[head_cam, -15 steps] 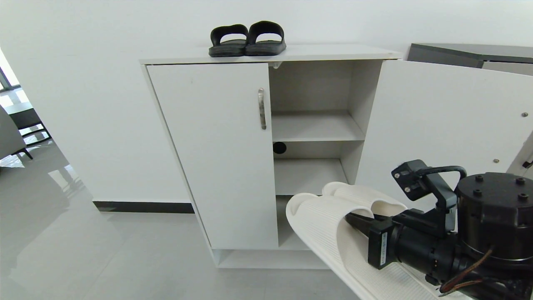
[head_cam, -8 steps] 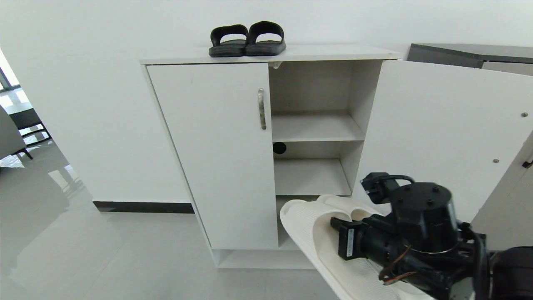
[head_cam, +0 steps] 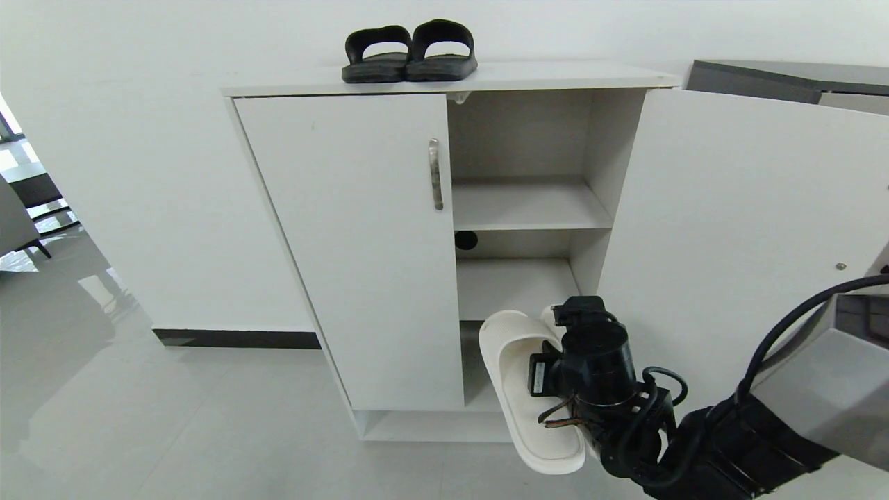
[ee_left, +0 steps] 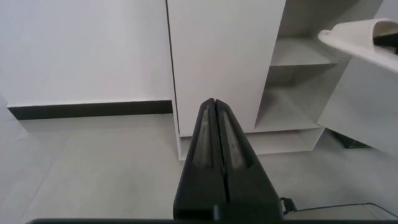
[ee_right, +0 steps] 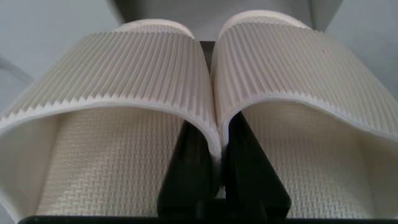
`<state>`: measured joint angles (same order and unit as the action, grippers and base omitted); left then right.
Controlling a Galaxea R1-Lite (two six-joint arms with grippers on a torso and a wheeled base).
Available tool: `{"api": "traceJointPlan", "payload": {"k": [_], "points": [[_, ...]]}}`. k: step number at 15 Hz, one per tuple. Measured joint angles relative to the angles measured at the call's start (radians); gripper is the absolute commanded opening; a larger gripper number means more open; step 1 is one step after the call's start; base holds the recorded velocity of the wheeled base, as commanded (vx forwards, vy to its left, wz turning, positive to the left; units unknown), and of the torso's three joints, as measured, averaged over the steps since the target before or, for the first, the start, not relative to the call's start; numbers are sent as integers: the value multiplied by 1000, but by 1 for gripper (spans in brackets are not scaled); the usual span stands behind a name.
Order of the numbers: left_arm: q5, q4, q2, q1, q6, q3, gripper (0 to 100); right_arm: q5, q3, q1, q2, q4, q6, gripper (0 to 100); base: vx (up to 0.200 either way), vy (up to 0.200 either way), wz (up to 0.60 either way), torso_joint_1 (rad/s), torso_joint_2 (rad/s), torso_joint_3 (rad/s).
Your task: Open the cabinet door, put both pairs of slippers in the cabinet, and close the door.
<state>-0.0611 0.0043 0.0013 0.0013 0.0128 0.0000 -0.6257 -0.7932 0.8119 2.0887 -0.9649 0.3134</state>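
White slippers (head_cam: 535, 389), ribbed straps (ee_right: 124, 68) pinched in the right tool (ee_right: 214, 140), hang at the cabinet's (head_cam: 347, 243) five o'clock; left tool (ee_left: 215, 106) closed on nothing

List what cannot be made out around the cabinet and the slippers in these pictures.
Head view: the right arm hides most of one of the white slippers.
Head view: those slippers and the arm cover much of the bottom compartment of the cabinet.
Head view: the closed left door hides the space behind it.
Right wrist view: the slippers block nearly everything beyond them.
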Motion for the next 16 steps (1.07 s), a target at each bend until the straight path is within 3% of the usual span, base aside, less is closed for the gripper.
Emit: {"api": "traceJointPlan", "payload": {"k": [8,12,16], "points": [[0,0,0,0,0,0,0,-94,-113,-19,206,-362,-255,0,0,0,0,4,4,-196],[0,0,0,0,1,0,0,-136,-252,-40,256,-286,-327,0,0,0,0,4,3,-110],[0,0,0,0,0,0,0,-137,-286,-50,267,-269,-326,0,50,0,0,2,-1,-2]]}}
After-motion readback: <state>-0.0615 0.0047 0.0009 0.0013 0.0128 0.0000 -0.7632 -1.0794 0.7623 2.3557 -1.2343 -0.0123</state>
